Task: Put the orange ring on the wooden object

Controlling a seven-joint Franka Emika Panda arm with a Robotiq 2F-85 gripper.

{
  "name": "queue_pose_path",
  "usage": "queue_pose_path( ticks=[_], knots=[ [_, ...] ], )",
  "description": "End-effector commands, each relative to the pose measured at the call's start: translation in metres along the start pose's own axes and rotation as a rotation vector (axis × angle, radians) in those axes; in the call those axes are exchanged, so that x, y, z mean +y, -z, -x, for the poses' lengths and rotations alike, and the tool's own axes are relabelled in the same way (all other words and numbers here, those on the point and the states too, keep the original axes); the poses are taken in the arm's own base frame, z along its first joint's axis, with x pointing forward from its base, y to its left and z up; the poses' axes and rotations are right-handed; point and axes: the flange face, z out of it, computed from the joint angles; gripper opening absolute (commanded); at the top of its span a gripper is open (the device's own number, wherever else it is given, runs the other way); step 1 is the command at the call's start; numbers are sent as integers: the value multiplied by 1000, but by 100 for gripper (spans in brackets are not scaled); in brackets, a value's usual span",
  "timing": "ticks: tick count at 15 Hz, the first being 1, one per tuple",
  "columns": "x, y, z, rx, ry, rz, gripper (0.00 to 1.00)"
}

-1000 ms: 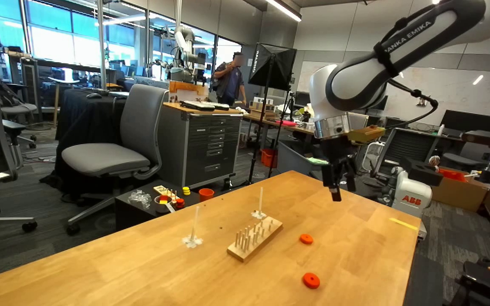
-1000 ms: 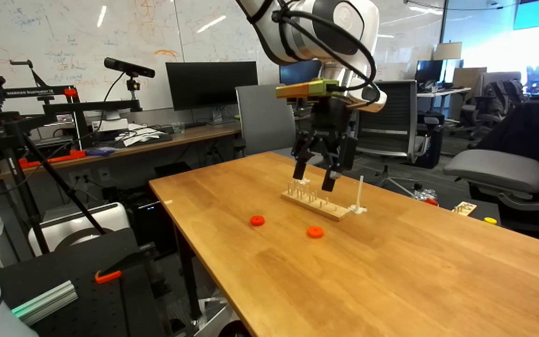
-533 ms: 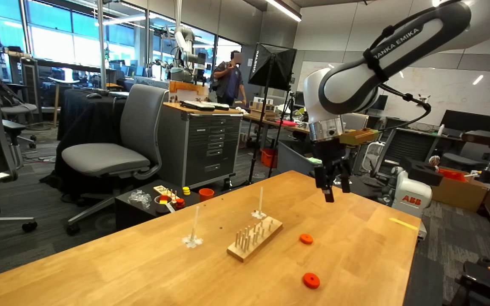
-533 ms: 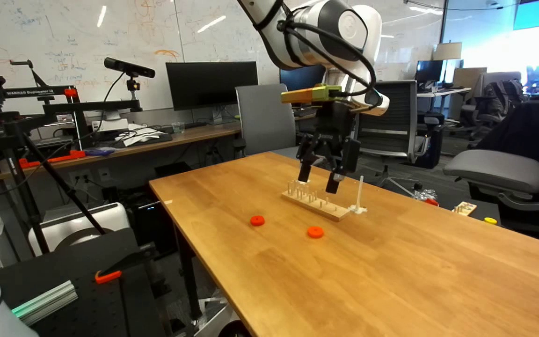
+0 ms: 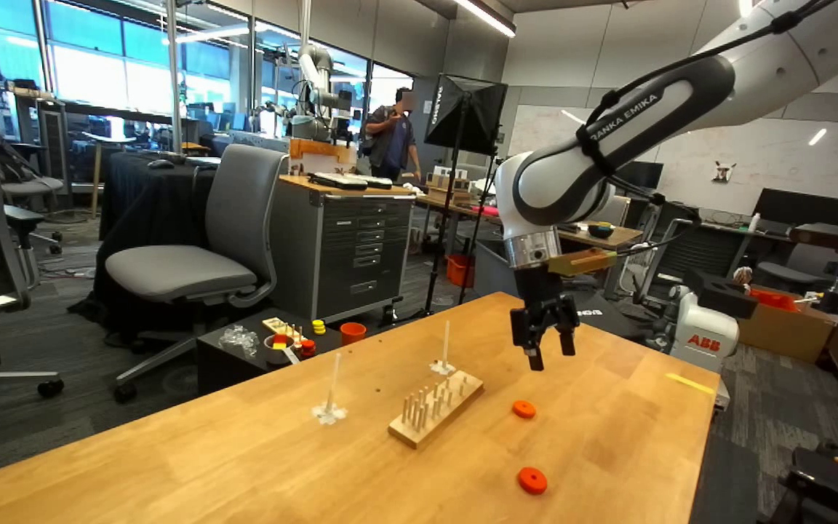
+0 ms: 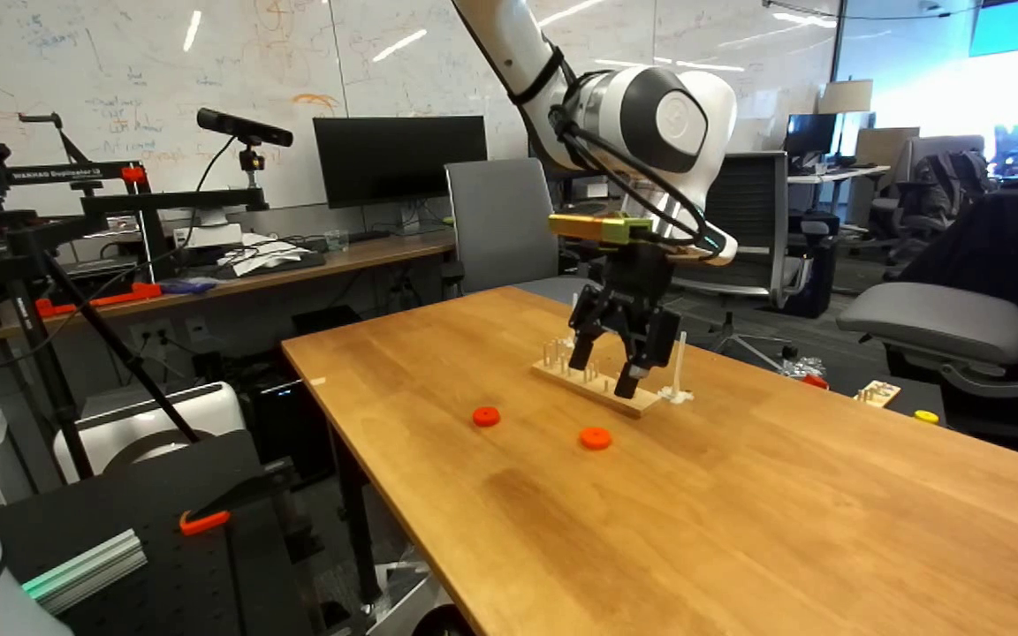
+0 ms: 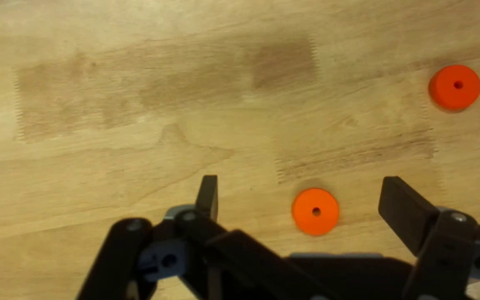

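My gripper hangs above a wooden table, pointing down, its two black fingers spread wide. In my wrist view, an orange ring with a small centre hole lies flat on the wood below, framed in the gap between them. A second ring, much alike, lies up and to the right, well apart. In both exterior views the two rings rest on the table near the board, a pale wooden strip with thin upright pegs, and apart from it.

In an exterior view, my arm carries the letters RANKA EMIKA, a black strap crossing just before the R. On a white robot beyond the table, red letters spell ABB. A softbox on a stand has white lettering turned sideways; I can't make it out. In an exterior view, a black frame reads WANHAO Duplicator, its last characters too small for me. Behind it, a whiteboard bears handwriting too faint to read, some of it orange.
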Motion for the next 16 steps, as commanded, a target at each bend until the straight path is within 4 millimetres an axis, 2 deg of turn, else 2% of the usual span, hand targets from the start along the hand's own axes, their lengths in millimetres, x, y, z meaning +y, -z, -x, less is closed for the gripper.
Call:
queue_pose_path(
  ticks=[1, 9, 16],
  knots=[
    [-8, -6, -23, -47, -18, -34, 100],
    [-18, -43, -55, -63, -39, -26, 100],
    [-22, -62, -62, -76, -33, -21, 100]
  ],
)
